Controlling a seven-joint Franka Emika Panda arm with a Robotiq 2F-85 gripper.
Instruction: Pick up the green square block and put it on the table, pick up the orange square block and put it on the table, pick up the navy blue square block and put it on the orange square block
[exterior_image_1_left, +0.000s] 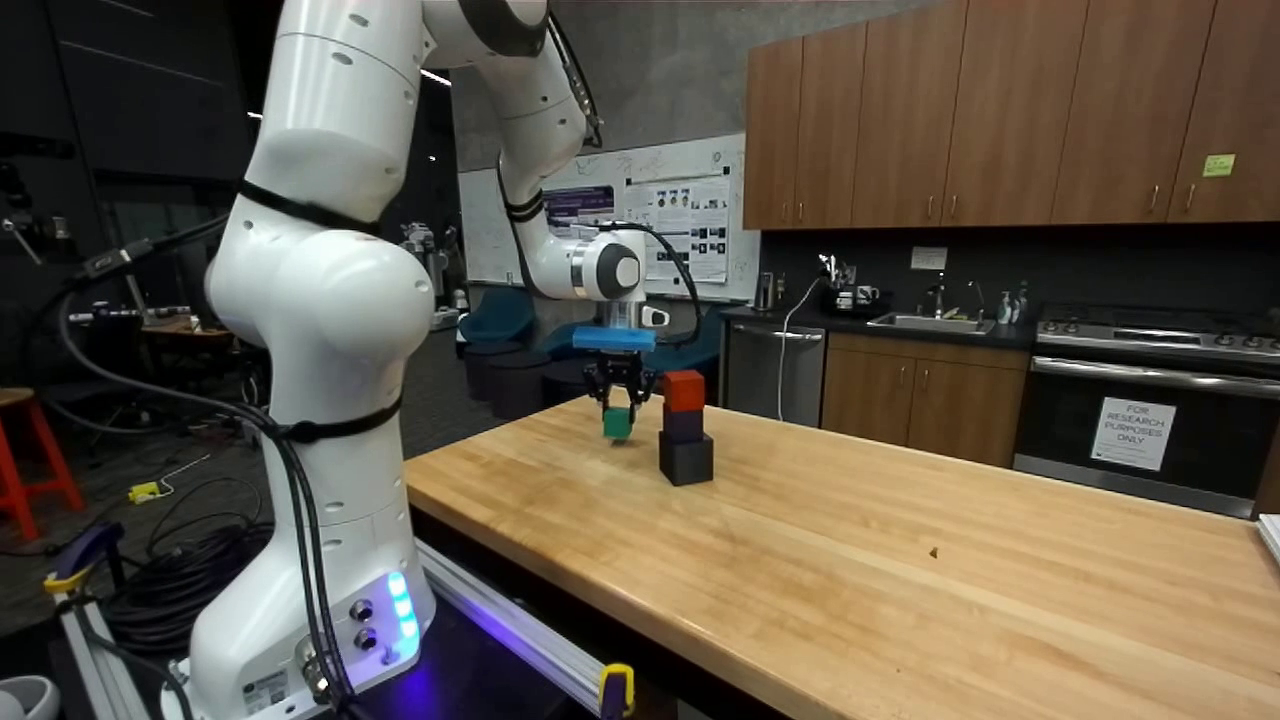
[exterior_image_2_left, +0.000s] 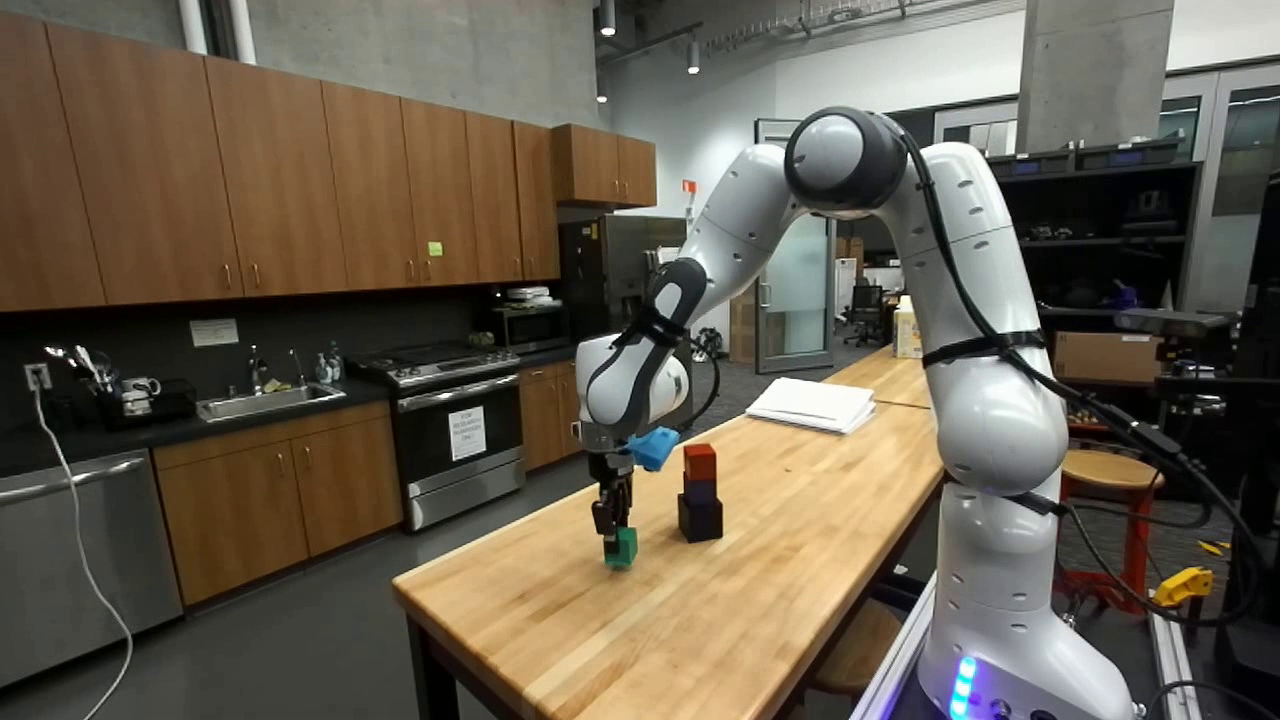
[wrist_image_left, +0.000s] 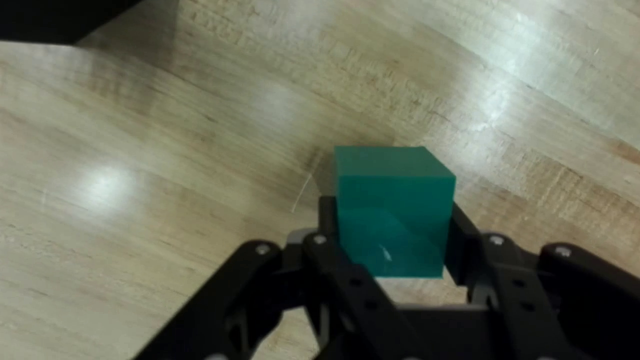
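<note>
My gripper (exterior_image_1_left: 618, 404) is shut on the green square block (exterior_image_1_left: 617, 425), low over the near-left part of the table (exterior_image_1_left: 850, 580). In the wrist view the gripper (wrist_image_left: 390, 232) has one finger against each side of the green block (wrist_image_left: 395, 165). I cannot tell whether the block touches the table. Beside it stands a stack, seen in both exterior views. The orange square block (exterior_image_1_left: 684, 391) is on top, also here (exterior_image_2_left: 700, 462). The navy blue square block (exterior_image_1_left: 685, 426) is under it, also here (exterior_image_2_left: 700, 491).
A larger black cube (exterior_image_1_left: 686, 460) is the base of the stack. A dark shape (wrist_image_left: 65, 20) fills the wrist view's top left corner. White papers (exterior_image_2_left: 812, 404) lie farther along the table. A small dark speck (exterior_image_1_left: 934, 552) is on the tabletop. The table's end edge (exterior_image_2_left: 470, 640) is near the gripper.
</note>
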